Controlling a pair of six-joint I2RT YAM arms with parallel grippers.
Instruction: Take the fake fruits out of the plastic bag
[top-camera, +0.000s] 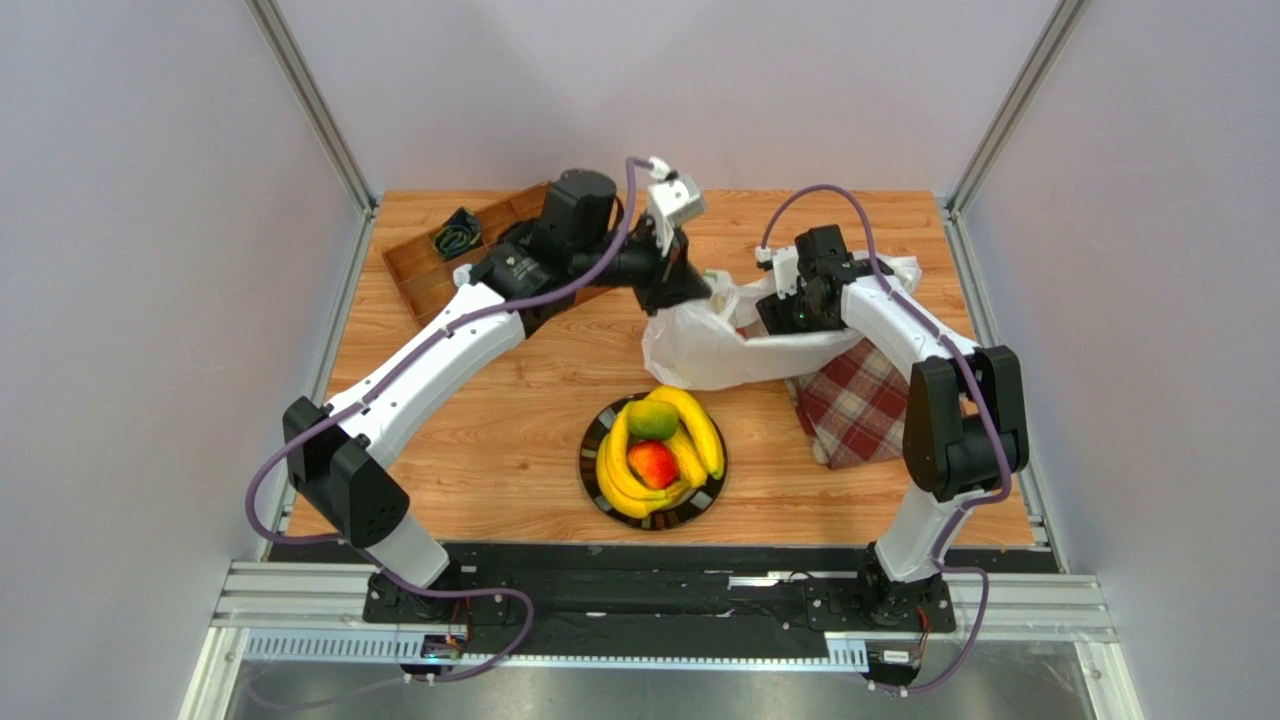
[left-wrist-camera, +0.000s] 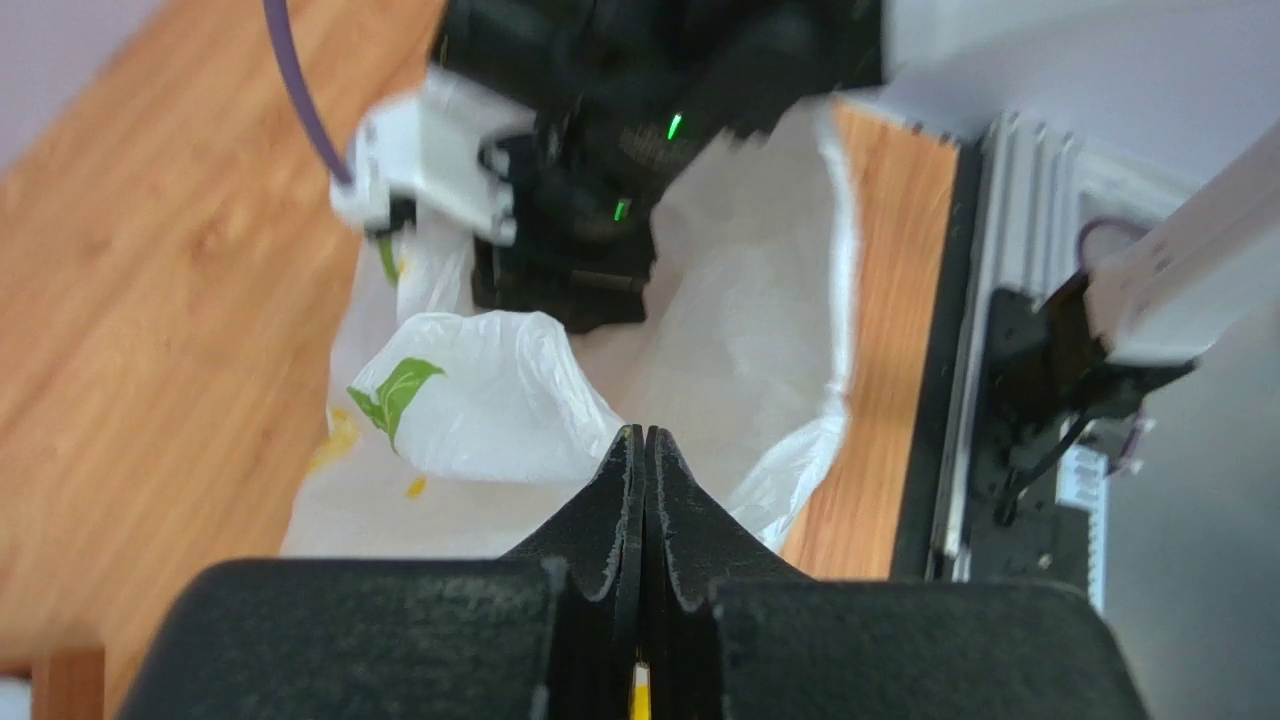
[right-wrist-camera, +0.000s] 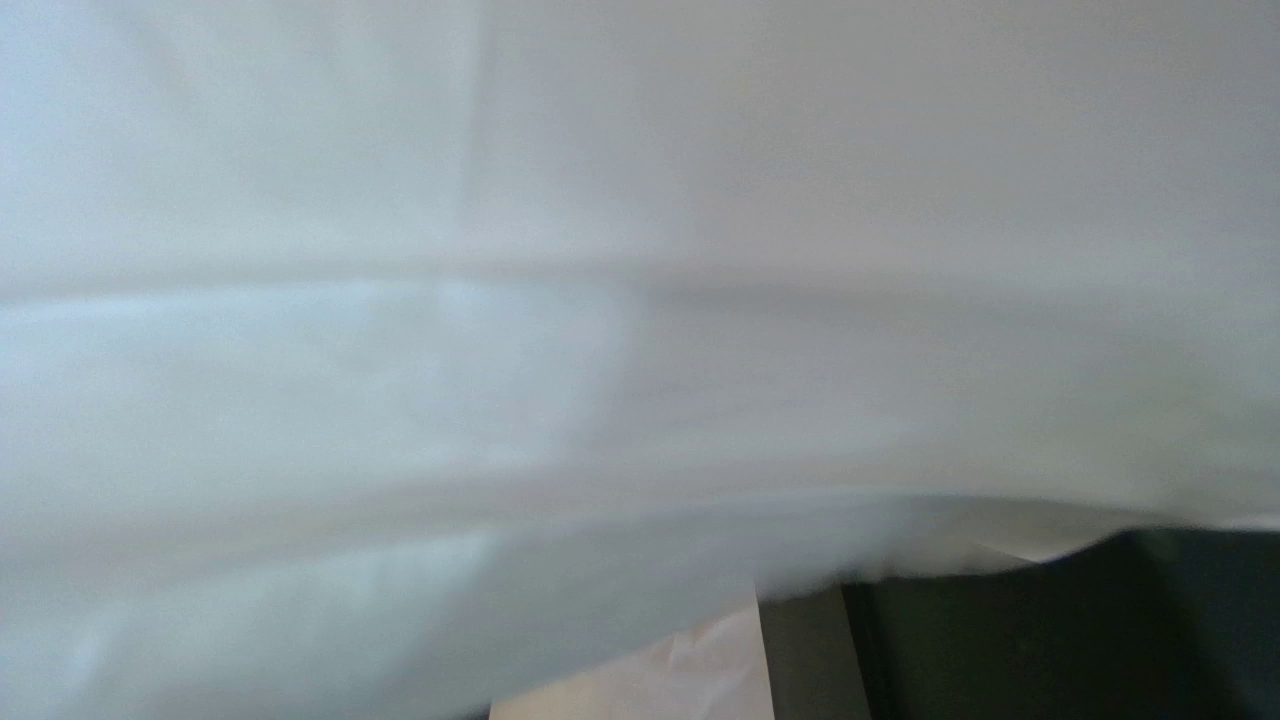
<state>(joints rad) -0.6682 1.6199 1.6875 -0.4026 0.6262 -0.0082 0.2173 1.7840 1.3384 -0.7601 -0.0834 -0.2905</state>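
Observation:
The plastic bag (top-camera: 706, 354) lies crumpled at mid-table, white with a green leaf print, and shows in the left wrist view (left-wrist-camera: 496, 405). My left gripper (top-camera: 691, 288) is at the bag's upper left edge; its jaws (left-wrist-camera: 643, 435) are pressed together with no bag seen between them. My right gripper (top-camera: 772, 308) reaches into the bag from the right. White plastic (right-wrist-camera: 601, 300) fills its wrist view and hides its fingers. Yellow bananas (top-camera: 694, 432), a green fruit (top-camera: 651, 419) and a red fruit (top-camera: 652, 464) lie on a black plate (top-camera: 588, 455). No orange fruit shows.
A red plaid cloth (top-camera: 854, 402) lies under the bag's right side and the right arm. A wooden tray (top-camera: 428, 263) with a dark green object (top-camera: 458, 236) sits at the back left. Grey walls enclose the table on three sides.

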